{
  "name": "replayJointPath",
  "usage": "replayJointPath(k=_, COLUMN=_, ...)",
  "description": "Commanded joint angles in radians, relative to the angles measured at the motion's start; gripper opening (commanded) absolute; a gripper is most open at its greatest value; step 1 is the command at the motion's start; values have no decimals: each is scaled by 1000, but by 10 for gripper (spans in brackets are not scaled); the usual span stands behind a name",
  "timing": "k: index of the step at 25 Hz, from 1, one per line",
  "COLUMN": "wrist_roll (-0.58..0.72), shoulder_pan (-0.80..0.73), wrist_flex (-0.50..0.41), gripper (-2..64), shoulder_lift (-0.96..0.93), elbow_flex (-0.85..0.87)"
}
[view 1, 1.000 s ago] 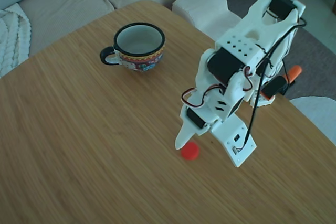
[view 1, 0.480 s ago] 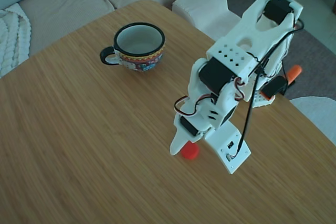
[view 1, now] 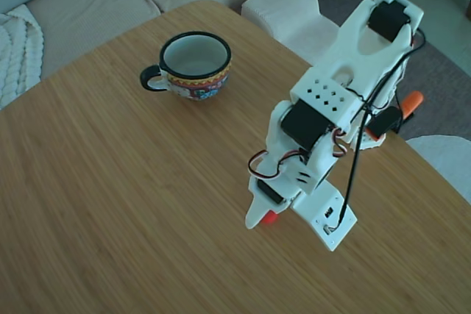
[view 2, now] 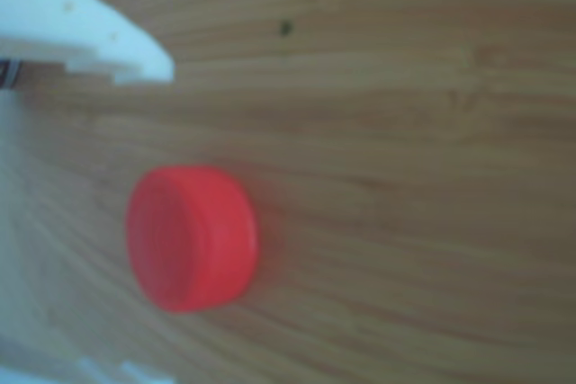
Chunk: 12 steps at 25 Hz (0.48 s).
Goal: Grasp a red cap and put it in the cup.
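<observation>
Straddling the small red plastic bottle cap (view 2: 191, 237) on the wooden table (view 1: 110, 204), the white two-finger gripper (view 1: 266, 218) stands apart; closing off-centre could squirt it sideways.

Blurred but bright red cap (view 2: 191, 237); cup (view 1: 194, 65) black-rimmed, red-yellow patterned band; white claw (view 1: 283, 220).

In the fixed view the gripper (view 1: 274, 220) covers most of the red cap (view 1: 269, 217); only a small red sliver shows beside the white finger. The close other view is blurred: the cap (view 2: 191, 237) has soft edges, and the gripper's fingers (view 2: 85, 29) are cut off by the left edge.
</observation>
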<state>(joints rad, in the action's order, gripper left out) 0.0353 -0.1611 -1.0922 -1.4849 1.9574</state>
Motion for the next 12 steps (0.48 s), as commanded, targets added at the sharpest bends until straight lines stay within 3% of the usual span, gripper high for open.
replayJointPath(k=1, wrist_roll=-2, shoulder_pan=0, wrist_flex=8, gripper=411, shoulder_lift=-2, elbow_flex=-54)
replayJointPath(k=12, wrist_roll=3, shoulder_pan=0, wrist_flex=21, gripper=409, shoulder_lift=17, elbow_flex=-72)
